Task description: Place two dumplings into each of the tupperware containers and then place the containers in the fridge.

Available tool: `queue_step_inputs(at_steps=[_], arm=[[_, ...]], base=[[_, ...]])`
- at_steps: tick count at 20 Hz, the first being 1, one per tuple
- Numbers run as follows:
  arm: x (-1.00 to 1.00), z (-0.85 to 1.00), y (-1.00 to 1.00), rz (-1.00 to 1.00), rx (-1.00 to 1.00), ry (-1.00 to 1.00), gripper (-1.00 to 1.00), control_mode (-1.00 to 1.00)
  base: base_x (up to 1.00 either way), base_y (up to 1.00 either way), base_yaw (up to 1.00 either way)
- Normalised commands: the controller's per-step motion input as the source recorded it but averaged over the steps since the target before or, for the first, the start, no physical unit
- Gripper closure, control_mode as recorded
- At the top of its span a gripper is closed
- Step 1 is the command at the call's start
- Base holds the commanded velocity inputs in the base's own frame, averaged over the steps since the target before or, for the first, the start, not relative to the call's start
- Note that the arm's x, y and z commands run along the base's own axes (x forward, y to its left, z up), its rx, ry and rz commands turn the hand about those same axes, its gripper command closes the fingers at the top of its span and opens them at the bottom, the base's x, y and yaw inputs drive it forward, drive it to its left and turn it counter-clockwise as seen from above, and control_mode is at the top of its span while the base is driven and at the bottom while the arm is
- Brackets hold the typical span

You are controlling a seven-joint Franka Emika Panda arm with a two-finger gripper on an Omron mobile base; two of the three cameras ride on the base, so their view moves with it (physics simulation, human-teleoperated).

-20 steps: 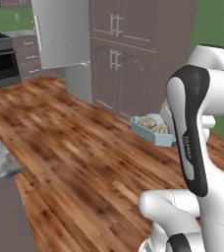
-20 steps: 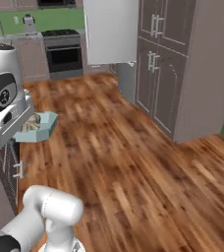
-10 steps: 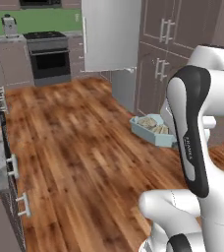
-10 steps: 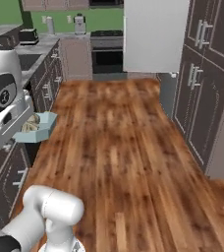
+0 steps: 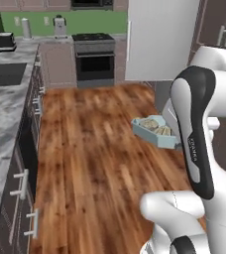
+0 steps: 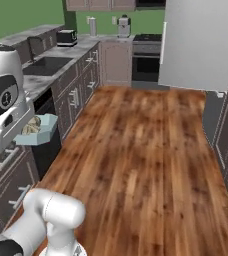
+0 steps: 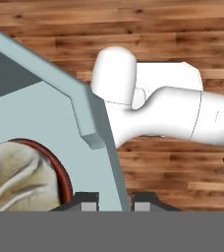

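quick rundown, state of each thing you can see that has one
gripper: shut on the container rim
container: held up off the floor, roughly level, dumplings inside
dumplings: resting in the container
fridge: door looks to stand open toward the room, inside hidden
oven: door closed

container point(image 5: 154, 131) above floor point(image 5: 100, 163) | dumplings point(image 5: 157, 128) inside, apparently two | fridge point(image 5: 159, 39) behind
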Motion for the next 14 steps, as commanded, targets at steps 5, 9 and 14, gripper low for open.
queue_step_inputs(at_steps=[5, 9, 14], arm=[[0.00, 0.00, 0.00, 0.00, 0.00, 0.00, 1.00, 1.00], [0.00, 0.00, 0.00, 0.00, 0.00, 0.00, 1.00, 1.00], [0.00, 0.00, 0.00, 0.00, 0.00, 0.00, 1.00, 1.00]], base=[[1.00, 0.16, -0.10], [1.00, 0.46, -0.18], [1.00, 0.52, -0.19]])
